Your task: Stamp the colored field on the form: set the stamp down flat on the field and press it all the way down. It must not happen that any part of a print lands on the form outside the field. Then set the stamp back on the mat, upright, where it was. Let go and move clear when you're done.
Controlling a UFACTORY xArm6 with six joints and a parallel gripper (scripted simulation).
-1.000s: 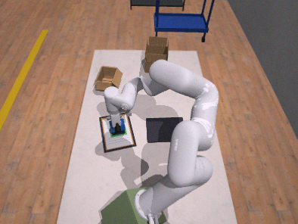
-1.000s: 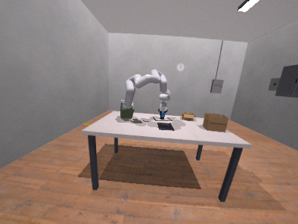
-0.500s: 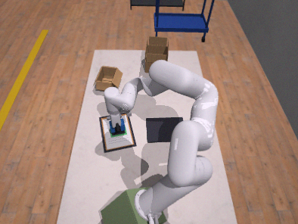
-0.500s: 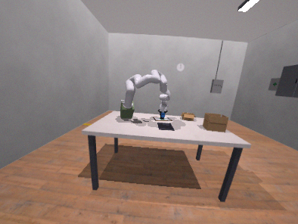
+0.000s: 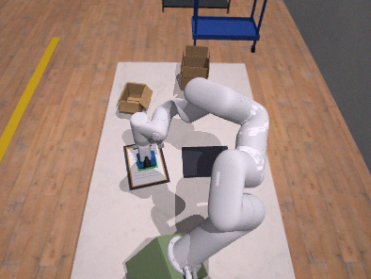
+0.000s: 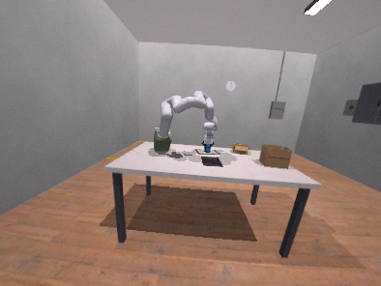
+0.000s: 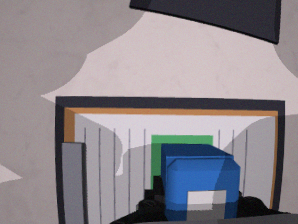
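Observation:
The form lies on the table left of the dark mat, in a dark and orange frame. Its green field shows in the wrist view, mostly covered by the blue stamp. My gripper is shut on the blue stamp and holds it upright right over the green field, low on the form. I cannot tell whether the stamp touches the paper. In the exterior view the stamp is a small blue spot under the wrist.
An open cardboard box stands behind the form. A taller box stands at the back of the table. A blue cart is on the floor beyond. The arm's green base is at the front.

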